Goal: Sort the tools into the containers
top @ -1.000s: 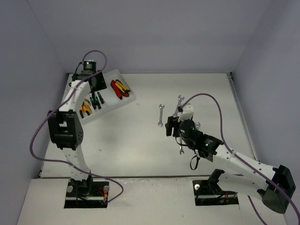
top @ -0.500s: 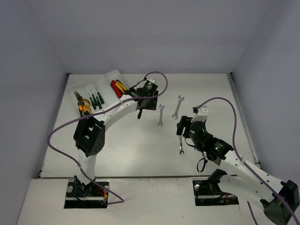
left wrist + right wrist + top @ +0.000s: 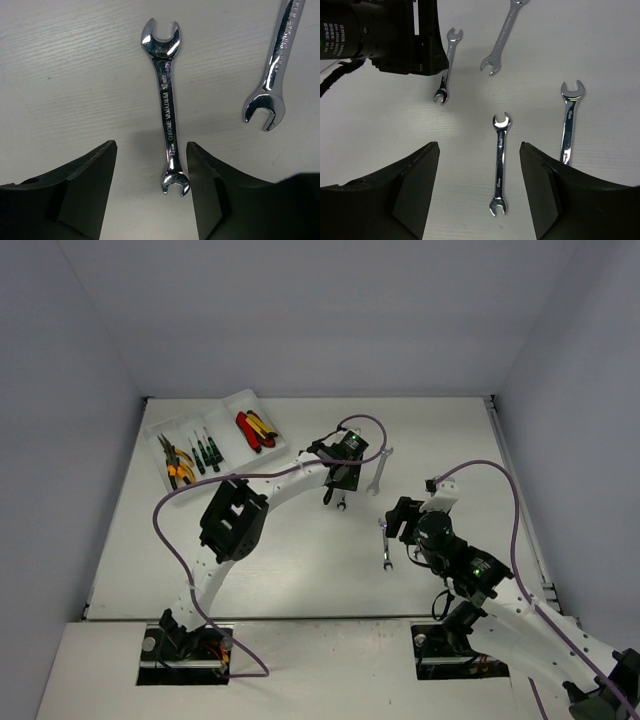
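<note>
A: White tabletop [image 3: 300,570], pale walls [image 3: 70,440] on three sides. Where is the room to move?

B: Mostly in the middle. The tray [image 3: 243,398] sits in the far left corner, skewed to the table's edges. Of its four compartments [image 3: 228,435], the leftmost holds the pliers [image 3: 175,462], the next the screwdrivers [image 3: 204,452], and the rightmost the red and yellow utility knives [image 3: 255,428]. A broad band of tabletop lies between it and the wrenches.

A: And those?

B: Four, flat on the table mid-right, none touching another. The left gripper [image 3: 151,150] hangs over the stamped wrench [image 3: 167,107], jaws apart, a finger on each side, gripping nothing. The long wrench [image 3: 276,65] lies just beside, at a slant.

A: Right arm?

B: The right gripper [image 3: 479,150] is spread wide too, with nothing in it. The small wrench [image 3: 500,160] lies between its fingers, and the fourth wrench [image 3: 568,120] runs partly behind one of them. The two grippers are near each other; the table's right edge [image 3: 512,475] is well apart.

A: Anything readable?

B: "CHROME VANADIUM" along the stamped wrench's shank, plus a size mark I can't make out. The long wrench shows "CHROME" too. The white print on the left arm's black motor housing [image 3: 370,30] is too small to read in full
</note>
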{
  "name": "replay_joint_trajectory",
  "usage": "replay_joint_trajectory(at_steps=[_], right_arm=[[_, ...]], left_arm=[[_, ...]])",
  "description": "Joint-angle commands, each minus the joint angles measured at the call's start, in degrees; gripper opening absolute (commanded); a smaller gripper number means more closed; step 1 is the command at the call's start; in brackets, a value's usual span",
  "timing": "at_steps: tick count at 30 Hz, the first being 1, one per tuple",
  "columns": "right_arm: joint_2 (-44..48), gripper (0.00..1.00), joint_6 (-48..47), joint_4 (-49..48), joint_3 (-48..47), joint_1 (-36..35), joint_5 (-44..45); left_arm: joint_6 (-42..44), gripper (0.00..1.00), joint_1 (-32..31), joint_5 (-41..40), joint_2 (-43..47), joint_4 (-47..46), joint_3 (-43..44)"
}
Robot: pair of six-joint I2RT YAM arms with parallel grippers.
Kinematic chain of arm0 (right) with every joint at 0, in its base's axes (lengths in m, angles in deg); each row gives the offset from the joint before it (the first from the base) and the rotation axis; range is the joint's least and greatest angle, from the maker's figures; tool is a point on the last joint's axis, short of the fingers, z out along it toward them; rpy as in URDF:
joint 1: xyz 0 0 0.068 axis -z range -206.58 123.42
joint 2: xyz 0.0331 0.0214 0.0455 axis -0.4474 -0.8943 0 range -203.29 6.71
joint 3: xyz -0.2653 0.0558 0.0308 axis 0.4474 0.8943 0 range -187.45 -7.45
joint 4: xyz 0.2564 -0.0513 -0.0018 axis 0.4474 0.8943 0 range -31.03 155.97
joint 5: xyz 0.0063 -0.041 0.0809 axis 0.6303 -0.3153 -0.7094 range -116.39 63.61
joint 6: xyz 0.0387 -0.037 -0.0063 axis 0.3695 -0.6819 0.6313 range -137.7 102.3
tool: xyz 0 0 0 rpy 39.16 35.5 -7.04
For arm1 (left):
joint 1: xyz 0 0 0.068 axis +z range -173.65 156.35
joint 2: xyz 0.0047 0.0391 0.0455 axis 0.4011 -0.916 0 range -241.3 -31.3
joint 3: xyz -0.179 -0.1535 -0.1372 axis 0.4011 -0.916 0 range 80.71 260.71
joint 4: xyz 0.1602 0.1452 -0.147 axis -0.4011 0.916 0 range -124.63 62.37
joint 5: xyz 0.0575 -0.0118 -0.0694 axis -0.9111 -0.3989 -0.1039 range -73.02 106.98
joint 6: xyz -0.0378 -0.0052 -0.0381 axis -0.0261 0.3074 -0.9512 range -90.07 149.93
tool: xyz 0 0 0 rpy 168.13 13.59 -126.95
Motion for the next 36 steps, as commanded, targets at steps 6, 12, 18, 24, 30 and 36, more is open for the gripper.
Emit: replay_joint_trajectory(at_steps=[6,12,18,24,30,36], right_arm=[[0.2,0.63,1.4,-1.3,0.4,0.3,1.5],[0.6,0.63,1.4,-1.3,0.1,0.3,1.2],[0.8,0.63,1.6,-1.2,0.1,0.3,1.1],[0.1,0.63,1.5,-1.2,-0.1,0.3,1.4],[-0.8,0.63,1.4,-1.3,0.1,0.3,2.2],[-1.9,0.63,1.5,-1.3,0.1,0.3,3.3]], left_arm=[[-2.0,0.45,-0.6,-0.2,-0.9,-0.9,1.4],[-2.9,0.31,-0.7,2.6,-0.6,-1.2,-1.4],[-2.9,0.16,-0.7,4.7,4.1,-3.1,-11.3],[-2.3,0.06,-0.9,7.4,11.9,-3.4,-25.9],[-2.4,0.06,-3.1,10.4,22.6,-3.2,-40.8],[-0.1,0.32,-3.1,8.5,25.8,0.8,-40.3]])
